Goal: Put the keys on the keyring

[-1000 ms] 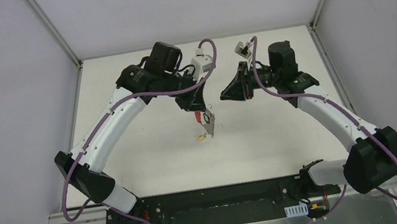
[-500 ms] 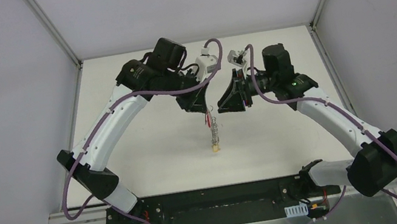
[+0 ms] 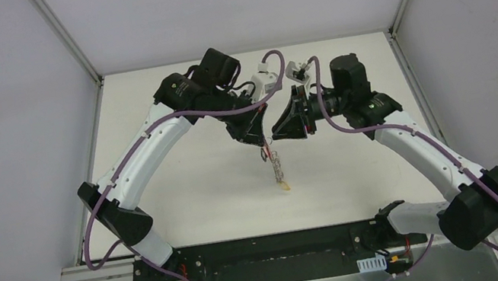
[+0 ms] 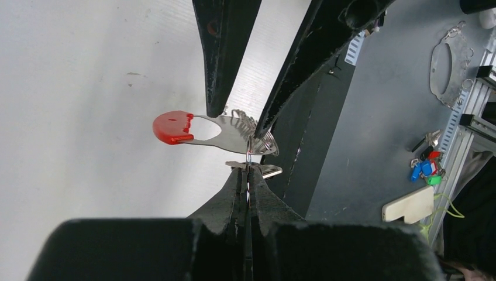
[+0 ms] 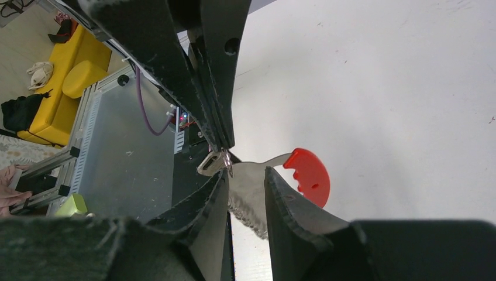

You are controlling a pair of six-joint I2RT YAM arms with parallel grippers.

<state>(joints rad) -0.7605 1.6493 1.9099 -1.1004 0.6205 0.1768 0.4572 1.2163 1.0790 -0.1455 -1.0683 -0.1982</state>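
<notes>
Keys (image 3: 277,166) hang below left hand (image 4: 248,171), pressed shut on a ring (image 4: 250,153); only wrist views show right hand (image 5: 247,175) spread astride the red-tipped strap (image 4: 231,136).

The keys (image 4: 234,138) are seen as shiny silver metal, tipped by glossy red plastic; the table (image 4: 76,76) is matt white, faintly ribbed.

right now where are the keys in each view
top external: keys hang in a short chain below the left gripper, mid-table.
left wrist: at centre, red strap end to their left.
right wrist: just left of centre, red strap end to the right.
shared landmark: the left gripper's shut tips pinching the bunch.
</notes>
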